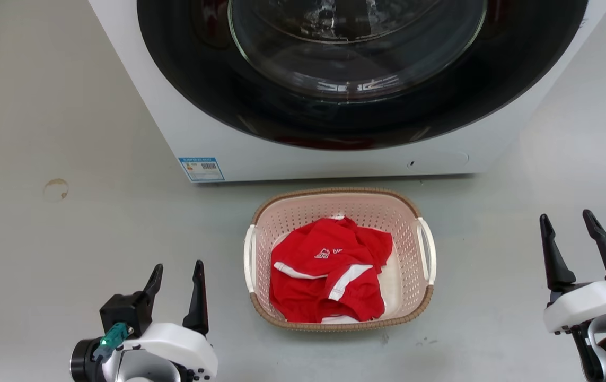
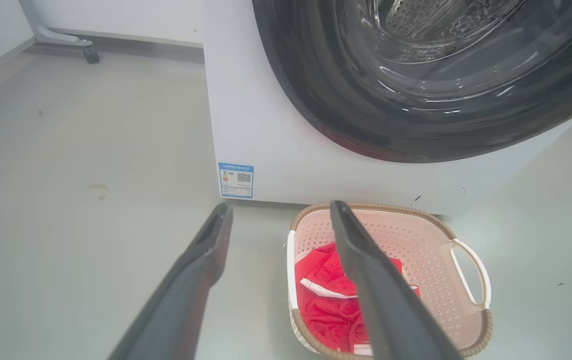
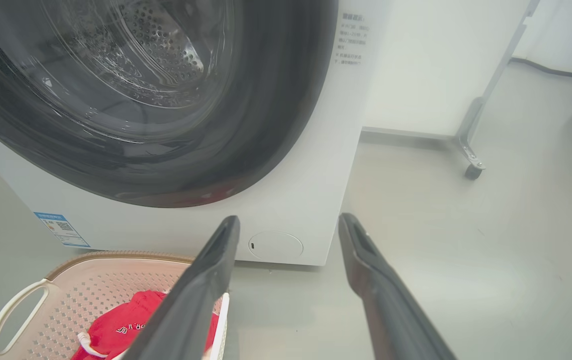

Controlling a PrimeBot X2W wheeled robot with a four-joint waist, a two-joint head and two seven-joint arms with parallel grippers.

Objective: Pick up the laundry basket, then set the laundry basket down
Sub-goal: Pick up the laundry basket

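**Q:** What stage of the task is represented?

**A:** The opening stage is represented. The laundry basket (image 1: 334,208) is seen standing upright on the floor (image 1: 69,254), just in front of the washing machine (image 1: 308,159) and between the two arms. No lift is judged to have begun. Both the pick-up and the set-down are therefore left to be done.

**Q:** What is found when the head view is read from left to right?

**A:** At the lower left, the left pincer (image 1: 178,264) is shown with its fingers spread wide. Nothing is held or touched by it, and it is placed near the basket's left handle (image 1: 249,257) but apart from it. In the middle, a crumpled red garment (image 1: 324,276) with white stripes is seen lying inside the basket. At the lower right, the right pincer (image 1: 566,215) is likewise shown wide and empty, and it is placed well apart from the right handle (image 1: 427,249).

**Q:** What is added by the wrist views?

**A:** In the left wrist view, the basket is seen past the pincer's right finger, with its left part showing between the two fingers. In the right wrist view, the basket is confined to the lower left corner, and the fingers are directed at the machine's lower front panel and the floor beside it.

**Q:** What is called for next?

**A:** It is judged that each pincer must be brought inward to its handle and closed before any lift is attempted.
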